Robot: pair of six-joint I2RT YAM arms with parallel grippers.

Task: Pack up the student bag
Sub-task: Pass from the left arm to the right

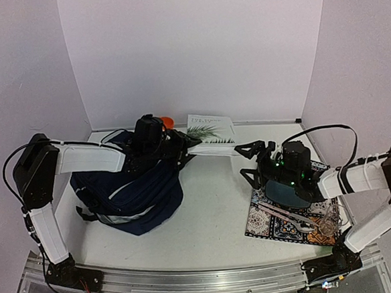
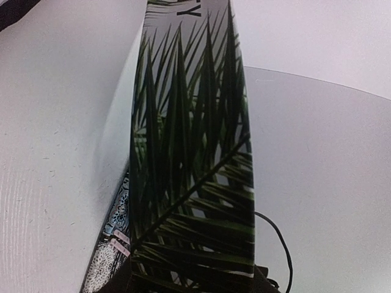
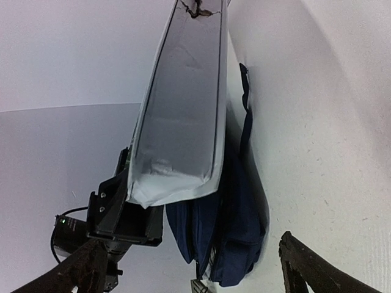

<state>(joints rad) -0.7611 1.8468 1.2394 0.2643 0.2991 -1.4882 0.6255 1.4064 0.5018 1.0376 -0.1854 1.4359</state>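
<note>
A thin grey-white paperback book (image 3: 183, 104) juts up the frame, its near end clamped in the black left gripper (image 3: 130, 210). Behind it slumps a navy-blue fabric backpack (image 3: 238, 235). The right gripper (image 3: 192, 244) has its dark fingers (image 3: 305, 268) spread wide.

The book (image 1: 211, 130) juts right from the left gripper (image 1: 184, 148); the bag (image 1: 128, 195) lies below-left of it. The right gripper (image 1: 250, 160) sits beside the book's end, the mat (image 1: 268, 223) below it.

Top external camera: mounted high at 6 o'clock, facing 12 o'clock and downward; long range, covers the whole table (image 1: 212, 199). Left wrist camera: close range, sighting along the book (image 2: 189, 171) cover. Right wrist camera: close range, facing the book's plain face and the student bag (image 3: 238, 232). All three views share the book.
</note>
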